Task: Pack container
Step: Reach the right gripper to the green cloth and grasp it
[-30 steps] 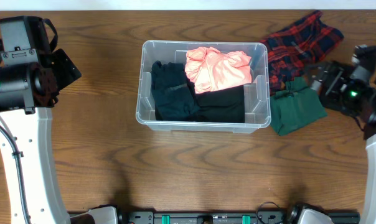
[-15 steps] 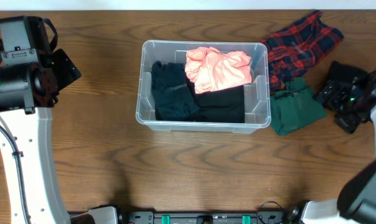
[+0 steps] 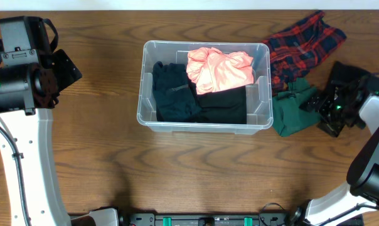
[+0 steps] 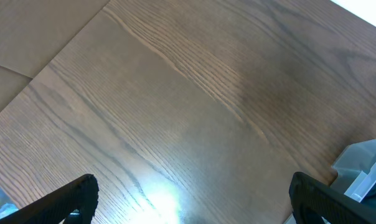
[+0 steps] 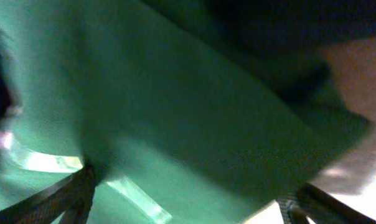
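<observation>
Worktop [image 3: 101,163]: brown wood grain, carrying everything else; bare on the left half.
Container [image 3: 205,128]: clear plastic, rectangular with rounded corners, standing upright at the middle of the worktop, slightly toward the far edge; filled with folded clothes; one corner [image 4: 362,174] just showing at the lower right of the left wrist view.
Plaid shirt [image 3: 302,41]: red and dark blue, crumpled on the worktop, touching the container's right wall near the far corner.
Black cloth [image 3: 224,105]: folded flat in the container's near right part.
Pink cloth [image 3: 218,69]: bunched in the far right part of the container, lying partly over the black cloth.
Dark teal cloth [image 3: 172,91]: folded along the container's left side.
Green cloth [image 3: 293,113]: on the worktop just beside the container's near right corner, below the plaid shirt.
Left fingers [image 4: 79,193]: spread wide, holding nothing, above bare worktop well left of the container.
Right fingers [image 5: 325,205]: spread wide, very close over the green cloth [image 5: 175,112]; touching or not, cannot tell.
</observation>
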You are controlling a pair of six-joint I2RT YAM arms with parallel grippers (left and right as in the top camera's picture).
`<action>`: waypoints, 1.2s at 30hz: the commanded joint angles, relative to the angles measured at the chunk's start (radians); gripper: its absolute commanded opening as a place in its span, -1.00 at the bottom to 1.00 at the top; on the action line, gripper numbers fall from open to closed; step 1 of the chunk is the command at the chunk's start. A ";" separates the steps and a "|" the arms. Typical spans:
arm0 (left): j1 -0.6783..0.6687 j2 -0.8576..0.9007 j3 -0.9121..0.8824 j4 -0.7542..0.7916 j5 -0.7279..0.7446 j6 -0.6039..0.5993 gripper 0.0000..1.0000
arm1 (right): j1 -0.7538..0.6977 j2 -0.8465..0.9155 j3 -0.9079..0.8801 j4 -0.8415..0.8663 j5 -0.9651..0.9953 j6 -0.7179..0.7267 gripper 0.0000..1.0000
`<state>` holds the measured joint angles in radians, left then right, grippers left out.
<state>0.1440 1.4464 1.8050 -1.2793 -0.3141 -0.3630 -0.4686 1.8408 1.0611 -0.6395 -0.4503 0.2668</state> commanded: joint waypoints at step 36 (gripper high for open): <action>0.005 -0.003 -0.004 -0.004 -0.012 -0.005 0.96 | 0.447 -0.635 0.162 0.070 -0.061 0.077 -0.27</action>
<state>0.1440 1.4464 1.8050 -1.2793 -0.3141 -0.3630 -0.0277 1.1828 1.2278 -0.5362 -0.5941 0.3264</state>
